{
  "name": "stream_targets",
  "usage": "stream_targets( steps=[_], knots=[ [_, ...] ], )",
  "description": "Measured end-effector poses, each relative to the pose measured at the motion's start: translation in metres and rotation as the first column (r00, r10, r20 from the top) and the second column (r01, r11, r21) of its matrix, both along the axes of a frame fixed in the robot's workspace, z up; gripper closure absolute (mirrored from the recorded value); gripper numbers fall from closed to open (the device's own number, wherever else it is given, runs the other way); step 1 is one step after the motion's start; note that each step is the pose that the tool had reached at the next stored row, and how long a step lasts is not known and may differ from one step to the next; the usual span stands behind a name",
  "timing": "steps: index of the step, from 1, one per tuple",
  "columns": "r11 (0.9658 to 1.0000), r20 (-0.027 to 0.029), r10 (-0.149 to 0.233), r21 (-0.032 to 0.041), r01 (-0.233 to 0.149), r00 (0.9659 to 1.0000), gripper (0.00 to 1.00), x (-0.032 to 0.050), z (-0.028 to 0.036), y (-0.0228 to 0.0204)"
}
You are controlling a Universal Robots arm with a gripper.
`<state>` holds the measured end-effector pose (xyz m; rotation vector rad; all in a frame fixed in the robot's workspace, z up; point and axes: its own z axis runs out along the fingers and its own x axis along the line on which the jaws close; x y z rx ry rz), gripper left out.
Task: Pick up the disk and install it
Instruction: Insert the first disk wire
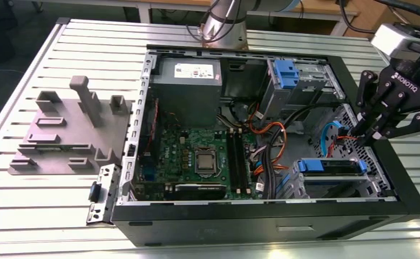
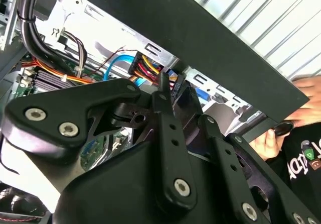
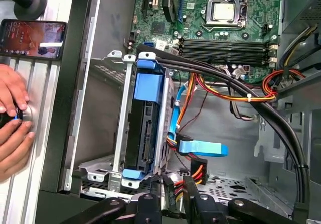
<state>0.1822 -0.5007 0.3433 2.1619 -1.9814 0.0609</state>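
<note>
Open PC case [image 1: 268, 221] lies on the slatted bench [image 1: 22, 216]. Disk [image 1: 330, 167] sits inside the case in a metal drive cage [image 1: 372, 186] at the exterior view's right, near the case corner, w/ blue rails at its ends. In the first wrist view the disk [image 3: 145, 128] is slotted in the cage [image 3: 120, 133], nothing holding it.

Gripper [image 1: 371, 136] hangs over the case interior just beside the cage, apart from the disk. It is close to a red/yellow cable bundle [image 3: 198, 171] and a blue connector [image 3: 203, 147]. The gripper is partly open.

Motherboard [image 1: 195, 156] is mid-case, w/ the grey power supply [image 1: 188, 73] at the far end and a 2nd blue caddy [image 1: 285, 73] in the bay next to it. Grey fixture [image 1: 66, 129] is on the bench at the exterior view's left, apart from the case. A person's hands [image 3: 12, 118] rest on the bench outside the case, w/ a phone [image 3: 32, 38] near them.
</note>
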Motion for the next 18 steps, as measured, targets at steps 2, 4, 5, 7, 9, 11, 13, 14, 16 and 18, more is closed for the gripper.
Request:
stream_targets(
  steps=[2,4,5,7,9,11,13,14,16,18],
  knots=[
    [1.0,-0.0001,0.0,-0.0014,0.0,1.0,0.69,0.0001,-0.0001,0.0001],
    [1.0,-0.0001,0.0,-0.0055,0.0,1.0,0.69,0.0001,-0.0001,0.0001],
    [0.9999,-0.0001,0.0,-0.0106,0.0,1.0,0.69,0.0001,0.0,0.0001],
    [0.9997,-0.0002,0.0,-0.0251,0.0,1.0,0.7,0.0001,0.0,0.0001],
    [0.9992,-0.0001,0.0,-0.04,0.0,1.0,0.82,0.0001,0.0,0.0001],
    [0.9986,-0.0002,0.0,-0.0526,0.0,1.0,0.82,0.0001,-0.0001,0.0002],
    [0.9979,-0.0002,0.0,-0.0642,0.0,1.0,0.82,0.0001,0.0,0.0002],
    [0.9977,-0.0001,0.0,-0.0674,0.0,1.0,0.82,0.0002,-0.0001,0.0002],
    [0.9977,-0.0002,0.0,-0.0684,0.0,1.0,0.82,0.0002,0.0,0.0002],
    [0.9976,-0.0002,0.0,-0.0686,0.0,1.0,0.83,0.0002,-0.0001,0.0002]
  ],
)
